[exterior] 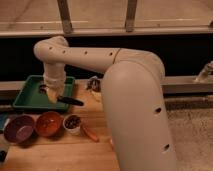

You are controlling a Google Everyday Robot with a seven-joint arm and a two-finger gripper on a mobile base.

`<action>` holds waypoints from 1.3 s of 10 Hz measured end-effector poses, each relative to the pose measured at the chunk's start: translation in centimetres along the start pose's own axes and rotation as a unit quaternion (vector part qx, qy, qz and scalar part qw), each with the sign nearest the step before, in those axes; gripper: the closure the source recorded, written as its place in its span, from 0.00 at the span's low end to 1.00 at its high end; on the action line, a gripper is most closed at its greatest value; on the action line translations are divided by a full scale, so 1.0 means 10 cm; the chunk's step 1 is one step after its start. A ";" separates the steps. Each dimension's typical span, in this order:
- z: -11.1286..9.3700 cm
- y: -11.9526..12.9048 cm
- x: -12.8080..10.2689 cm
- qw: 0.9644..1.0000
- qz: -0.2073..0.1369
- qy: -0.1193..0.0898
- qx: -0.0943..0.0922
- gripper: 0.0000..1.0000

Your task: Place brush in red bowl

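The brush (71, 101) is a slim dark stick lying roughly level in the air over the right edge of the green tray. My gripper (54, 96) hangs below the white wrist and is shut on the brush's left end. The red bowl (48, 123) sits on the wooden table, below and slightly left of the gripper, and nothing shows inside it. The brush is above and just right of the bowl and apart from it.
A green tray (30, 95) lies behind the bowls. A purple bowl (19, 128) sits left of the red bowl and a white cup (73, 123) with dark contents sits to its right. An orange carrot-like stick (90, 133) lies right of the cup. My large white arm fills the right side.
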 end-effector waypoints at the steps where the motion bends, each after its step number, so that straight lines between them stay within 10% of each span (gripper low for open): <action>1: 0.02 0.08 -0.05 1.000 -0.008 0.000 -0.006 1.00; 9: 0.06 0.05 -0.04 0.999 -0.030 0.009 -0.012 1.00; 13: 0.23 0.57 -0.20 0.995 -0.090 0.043 -0.017 1.00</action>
